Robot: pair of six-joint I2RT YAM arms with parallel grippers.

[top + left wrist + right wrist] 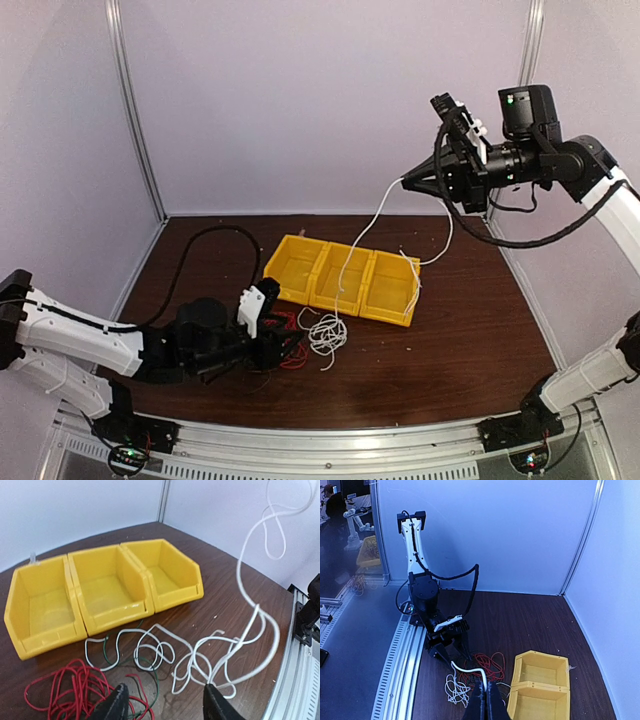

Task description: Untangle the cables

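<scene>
We see three yellow bins (358, 285) standing in one row on the dark brown wooden desk (480, 340), each touching its neighbour. In the top view the row slants from back-left to front-right. From the left wrist view we see their open tops and their low front lips, turned toward the near edge. White walls (330, 100) close the desk in at the back and sides, joined by upright metal posts (135, 110). A silver rail (330, 440) runs along the near edge
</scene>
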